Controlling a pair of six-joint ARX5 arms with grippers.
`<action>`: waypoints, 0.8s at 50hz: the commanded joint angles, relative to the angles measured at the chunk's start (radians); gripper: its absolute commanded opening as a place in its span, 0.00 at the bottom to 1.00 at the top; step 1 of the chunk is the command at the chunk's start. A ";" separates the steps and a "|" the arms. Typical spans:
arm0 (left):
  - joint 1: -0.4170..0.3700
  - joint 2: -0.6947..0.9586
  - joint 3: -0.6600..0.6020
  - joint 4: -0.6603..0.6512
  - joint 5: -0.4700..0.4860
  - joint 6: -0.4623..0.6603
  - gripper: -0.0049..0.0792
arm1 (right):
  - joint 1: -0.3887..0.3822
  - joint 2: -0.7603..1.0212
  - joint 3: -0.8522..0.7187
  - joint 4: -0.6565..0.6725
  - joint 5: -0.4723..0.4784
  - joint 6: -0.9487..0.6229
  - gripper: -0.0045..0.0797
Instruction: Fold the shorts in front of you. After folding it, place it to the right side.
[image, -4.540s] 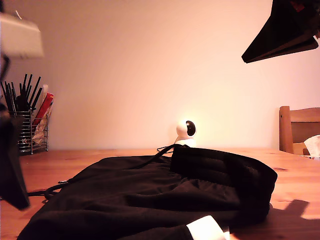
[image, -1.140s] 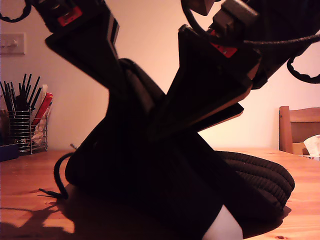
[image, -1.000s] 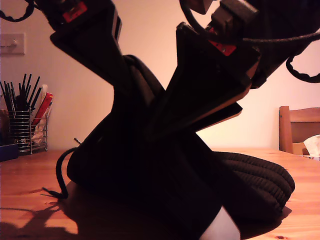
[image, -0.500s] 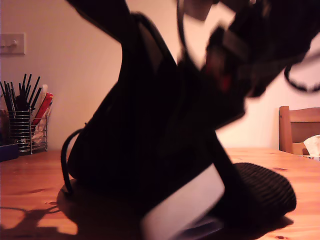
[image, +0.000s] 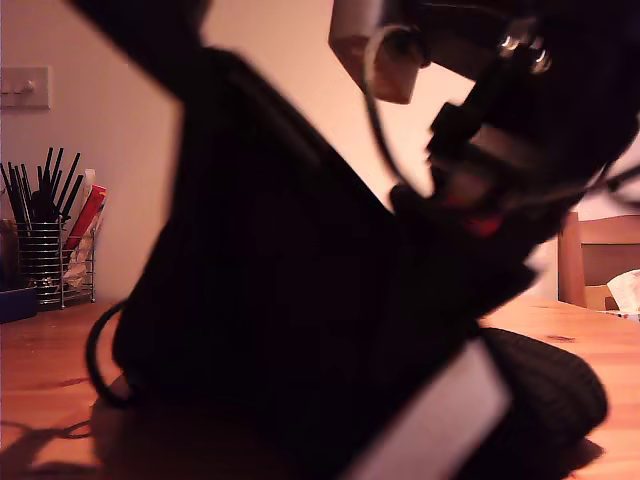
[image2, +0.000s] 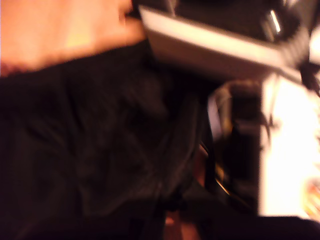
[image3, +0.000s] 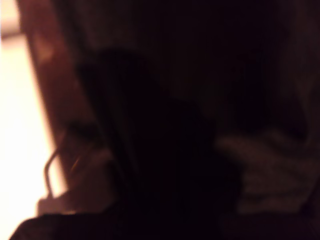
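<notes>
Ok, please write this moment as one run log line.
phase: folding | shorts: lifted off table, white patch showing | grippers: unclear, blurred

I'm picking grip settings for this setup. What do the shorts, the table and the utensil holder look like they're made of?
Shorts: soft matte black fabric, seemingly knit; it drapes, and the waistband is ribbed.
Table: wood with a smooth, slightly glossy finish; warm orange-brown with faint grain.
Utensil holder: thin metal wire, probably; an open basket that shines a little.

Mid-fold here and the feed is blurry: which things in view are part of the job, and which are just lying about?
Part of the job:
- the shorts, black, lifted up off the wooden table
- their drawstring
- their white patch

Just lying about:
- wire utensil holder
- wooden chair
- wall switch
</notes>
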 joint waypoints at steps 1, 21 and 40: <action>0.002 0.002 0.011 -0.032 0.005 -0.005 0.03 | 0.005 -0.003 0.035 -0.085 0.003 0.002 0.04; 0.002 0.002 0.011 -0.258 0.114 -0.085 0.03 | 0.043 -0.003 0.213 -0.573 -0.009 -0.023 0.04; -0.025 -0.016 0.011 -0.351 0.266 -0.137 0.03 | 0.135 -0.037 0.265 -0.821 -0.080 -0.006 0.04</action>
